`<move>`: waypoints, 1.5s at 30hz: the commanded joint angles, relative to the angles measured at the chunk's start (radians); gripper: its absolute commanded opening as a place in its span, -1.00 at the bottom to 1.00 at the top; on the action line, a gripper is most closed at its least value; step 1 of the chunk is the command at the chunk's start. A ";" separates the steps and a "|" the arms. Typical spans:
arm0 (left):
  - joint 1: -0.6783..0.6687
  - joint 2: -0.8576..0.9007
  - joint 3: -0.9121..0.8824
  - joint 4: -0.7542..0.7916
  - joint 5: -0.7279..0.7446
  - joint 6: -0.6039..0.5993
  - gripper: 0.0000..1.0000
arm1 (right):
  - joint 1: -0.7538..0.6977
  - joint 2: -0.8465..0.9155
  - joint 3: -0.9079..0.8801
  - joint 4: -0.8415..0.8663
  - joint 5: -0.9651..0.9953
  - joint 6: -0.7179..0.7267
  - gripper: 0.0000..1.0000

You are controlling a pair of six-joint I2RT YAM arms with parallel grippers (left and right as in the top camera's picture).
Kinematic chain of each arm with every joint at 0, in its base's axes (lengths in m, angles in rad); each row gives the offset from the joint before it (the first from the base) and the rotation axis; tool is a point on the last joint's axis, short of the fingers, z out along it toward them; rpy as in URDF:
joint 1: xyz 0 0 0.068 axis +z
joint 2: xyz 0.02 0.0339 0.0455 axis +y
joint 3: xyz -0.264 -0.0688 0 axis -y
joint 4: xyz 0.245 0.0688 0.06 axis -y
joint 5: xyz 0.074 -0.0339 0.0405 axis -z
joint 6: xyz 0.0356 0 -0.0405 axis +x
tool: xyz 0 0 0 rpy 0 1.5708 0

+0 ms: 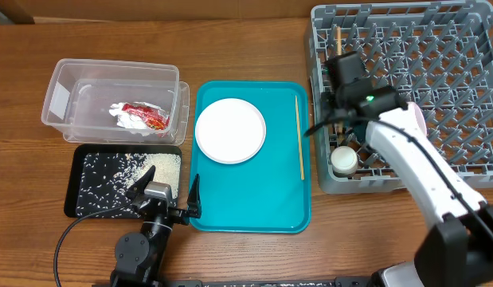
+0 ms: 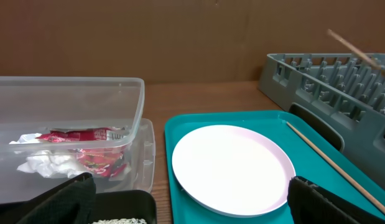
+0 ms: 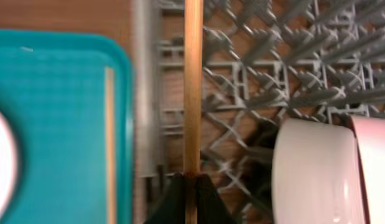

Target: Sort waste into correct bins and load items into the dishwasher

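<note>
- One chopstick [image 3: 193, 87] was gripped by the right gripper [image 3: 192, 185], whose fingers were closed tight on it; it was held over the left side of the dish rack [image 1: 437, 48], and in the left wrist view it was seen slanting above the pegs.
- The second chopstick [image 1: 300, 135] was laid flat along the right side of the teal tray [image 1: 250, 211], parallel to that edge; it was set apart from the large plate [image 1: 230, 130], which was placed in the far left part of the same tray.
- A small cup [image 1: 344, 159] was stood in the near left corner of the rack, just beside the teal tray; a white bowl [image 3: 313, 168] and another white dish [image 3: 374, 168] were seen side by side among the pegs in the right wrist view; whether they touched could not be told.
- The red-and-white wrapper [image 1: 138, 116] was found crumpled inside the clear tub [image 1: 63, 88], which was set at the far left of the table [image 1: 230, 48].
- The rice grains [image 1: 123, 177] were scattered across the black tray [image 1: 75, 203], heaped most thickly toward its right end; this tray was placed just in front of the tub and just beside the teal tray.
- The left gripper [image 1: 166, 190] was held open, its fingers spread wide; it was positioned above the right end of the black tray and the near left corner of the teal tray.
</note>
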State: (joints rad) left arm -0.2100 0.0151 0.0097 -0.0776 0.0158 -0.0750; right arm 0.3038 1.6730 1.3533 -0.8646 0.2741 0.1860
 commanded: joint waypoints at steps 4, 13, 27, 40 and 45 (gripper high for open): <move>-0.003 -0.010 -0.005 0.002 0.008 -0.007 1.00 | 0.030 0.053 0.035 -0.039 -0.044 -0.060 -0.21; -0.003 -0.010 -0.005 0.002 0.008 -0.007 1.00 | 0.229 -0.012 0.048 -0.111 -0.060 0.071 0.02; -0.003 -0.010 -0.005 0.002 0.008 -0.007 1.00 | 0.290 0.206 -0.122 0.128 0.078 0.159 -0.11; -0.003 -0.010 -0.005 0.002 0.008 -0.007 1.00 | 0.291 0.297 -0.105 0.081 -0.088 0.159 -0.92; -0.003 -0.010 -0.005 0.002 0.008 -0.007 1.00 | 0.290 0.171 -0.052 0.044 -0.089 0.154 -0.90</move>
State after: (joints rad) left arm -0.2100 0.0151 0.0097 -0.0776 0.0158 -0.0750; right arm 0.5957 1.9457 1.2541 -0.8204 0.2180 0.3397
